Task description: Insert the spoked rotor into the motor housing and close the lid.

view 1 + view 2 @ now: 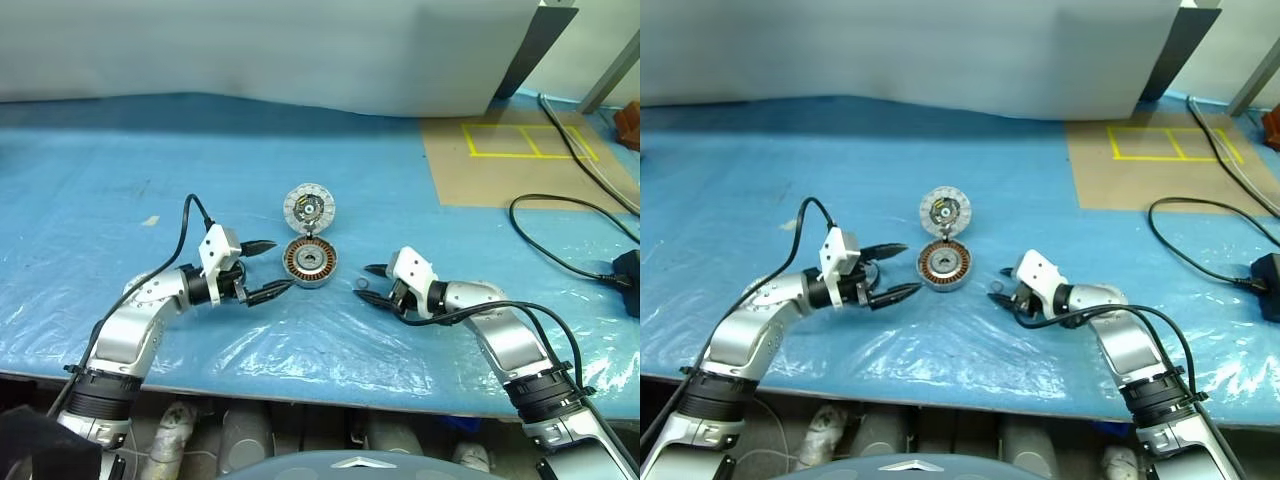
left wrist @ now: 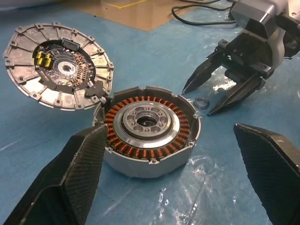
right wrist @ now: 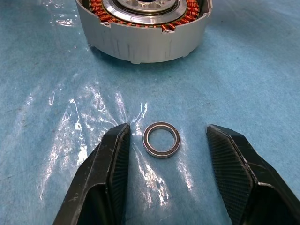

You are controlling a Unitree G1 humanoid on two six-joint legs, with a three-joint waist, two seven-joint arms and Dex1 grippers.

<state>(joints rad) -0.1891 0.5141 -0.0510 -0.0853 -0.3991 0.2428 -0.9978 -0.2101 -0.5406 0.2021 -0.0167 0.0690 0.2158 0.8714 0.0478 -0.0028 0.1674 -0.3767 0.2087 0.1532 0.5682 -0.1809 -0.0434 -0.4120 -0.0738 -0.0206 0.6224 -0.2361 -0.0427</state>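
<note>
The motor housing [image 1: 311, 262] stands mid-table, a round grey cup with copper windings. A silver-grey wheel with a centre hub, the spoked rotor [image 2: 146, 123], sits inside the windings. The lid [image 1: 309, 208] stands tilted up at the housing's far edge, its whitish inner face with a dark centre showing. My left gripper [image 1: 281, 264] is open just left of the housing, with the fingers [image 2: 70, 183] pointing towards it and not touching. My right gripper [image 3: 167, 131] is open low over the table, right of the housing. A small metal ring [image 3: 161, 139] lies loose between its fingers.
The table is covered in blue plastic sheet [image 1: 120, 180]. A brown board with yellow tape [image 1: 520, 150] lies at the back right. Black cables [image 1: 560, 230] run along the right side. The table's front edge [image 1: 300, 395] is close below both arms.
</note>
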